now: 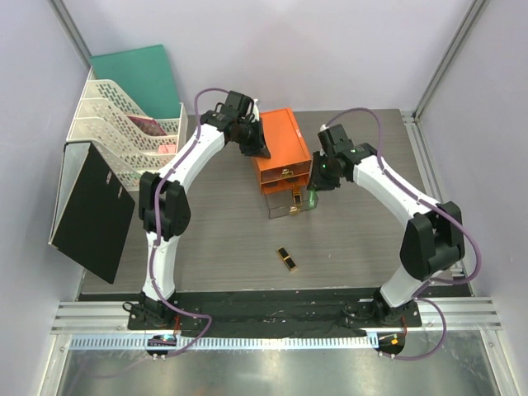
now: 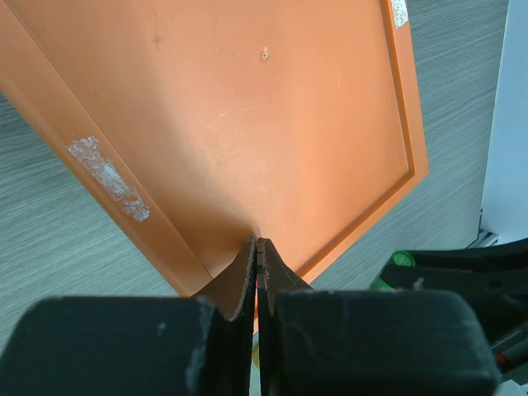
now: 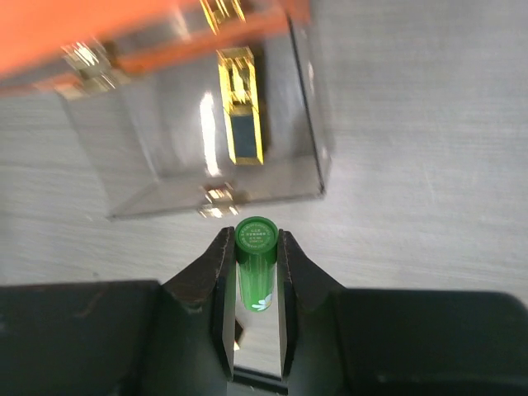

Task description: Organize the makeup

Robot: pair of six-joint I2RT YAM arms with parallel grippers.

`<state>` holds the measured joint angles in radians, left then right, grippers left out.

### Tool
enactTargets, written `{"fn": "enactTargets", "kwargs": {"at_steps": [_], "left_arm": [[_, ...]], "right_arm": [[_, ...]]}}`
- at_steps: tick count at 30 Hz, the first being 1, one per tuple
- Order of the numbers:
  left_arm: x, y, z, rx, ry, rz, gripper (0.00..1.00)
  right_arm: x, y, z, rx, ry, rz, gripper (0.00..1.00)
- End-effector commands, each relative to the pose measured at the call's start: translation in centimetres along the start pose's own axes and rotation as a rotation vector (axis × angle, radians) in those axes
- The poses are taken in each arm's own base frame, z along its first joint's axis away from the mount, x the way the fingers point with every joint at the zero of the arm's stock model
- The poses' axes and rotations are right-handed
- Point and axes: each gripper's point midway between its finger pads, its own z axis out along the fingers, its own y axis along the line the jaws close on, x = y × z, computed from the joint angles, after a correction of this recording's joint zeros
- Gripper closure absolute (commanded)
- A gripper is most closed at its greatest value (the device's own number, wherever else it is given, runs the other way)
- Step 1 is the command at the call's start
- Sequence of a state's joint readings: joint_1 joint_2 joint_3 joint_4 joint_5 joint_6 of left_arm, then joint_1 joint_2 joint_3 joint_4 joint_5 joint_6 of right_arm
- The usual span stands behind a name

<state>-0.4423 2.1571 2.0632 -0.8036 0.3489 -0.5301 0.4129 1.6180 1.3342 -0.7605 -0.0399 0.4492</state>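
One green tube (image 3: 255,262) stands clamped inside the right claw (image 3: 253,244).

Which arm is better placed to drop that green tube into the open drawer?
Right. The right pincer grips the green tube just in front of the open drawer, where a lipstick lies. The left pincer is shut and empty, up at the orange box.

**Inspector A:** Overhead camera?
**Inspector B:** Fixed high behind both arm bases (image 1: 157,309), looking down over the whole bench (image 1: 223,247).
**Inspector A:** Wrist cameras?
**Inspector B:** Left: very close above the orange box (image 2: 247,107) top. Right: close, looking down at its pulled-out clear drawer (image 3: 148,140). All three views share that box.
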Motion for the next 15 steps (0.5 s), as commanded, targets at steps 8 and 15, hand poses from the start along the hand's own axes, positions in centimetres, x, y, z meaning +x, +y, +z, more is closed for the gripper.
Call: {"fn": "enactTargets", "kwargs": {"at_steps": [8,15], "left_arm": [[5.6,6.8,2.5,-0.226,0.207,-0.043,1.00],[5.4,6.8,2.4,-0.230,0.205,-0.039,1.00]], "right_arm": [[-5.8,3.9,3.5,-0.100,-0.067,0.061,0.96],[-6.9,3.7,2.4,-0.094,-0.135,0.028,0.37]]}}
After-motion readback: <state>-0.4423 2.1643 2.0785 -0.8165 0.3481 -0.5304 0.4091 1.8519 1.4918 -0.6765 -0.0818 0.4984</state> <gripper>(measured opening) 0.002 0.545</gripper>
